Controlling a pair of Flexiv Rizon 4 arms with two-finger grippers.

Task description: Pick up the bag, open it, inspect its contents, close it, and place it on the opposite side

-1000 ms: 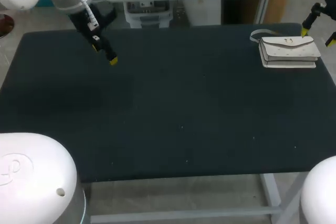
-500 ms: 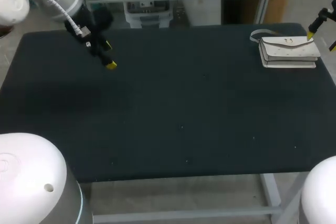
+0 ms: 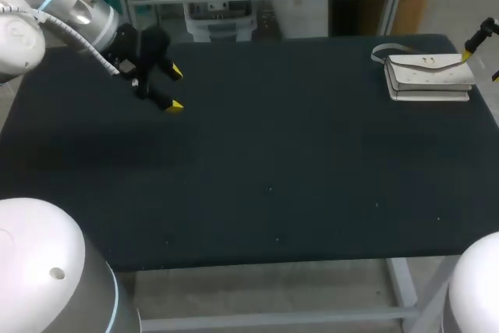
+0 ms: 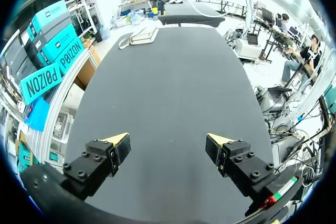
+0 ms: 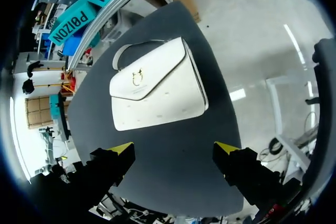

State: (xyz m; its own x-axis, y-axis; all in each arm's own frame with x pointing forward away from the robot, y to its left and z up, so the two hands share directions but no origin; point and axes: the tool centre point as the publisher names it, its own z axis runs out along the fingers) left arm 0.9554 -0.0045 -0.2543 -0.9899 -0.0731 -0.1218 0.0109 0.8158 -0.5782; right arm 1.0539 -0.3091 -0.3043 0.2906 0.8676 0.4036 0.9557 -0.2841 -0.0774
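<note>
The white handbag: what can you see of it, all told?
White handbag, leather-like and faintly dotted, flap closed over a gold clasp, thin strap looped beside it. It lies flat at the far right corner of the dark table. The right gripper is open just short of it, not touching.

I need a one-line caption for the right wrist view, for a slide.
Right gripper, fingers open, above the closed white bag lying flat near a corner of the dark table.
</note>
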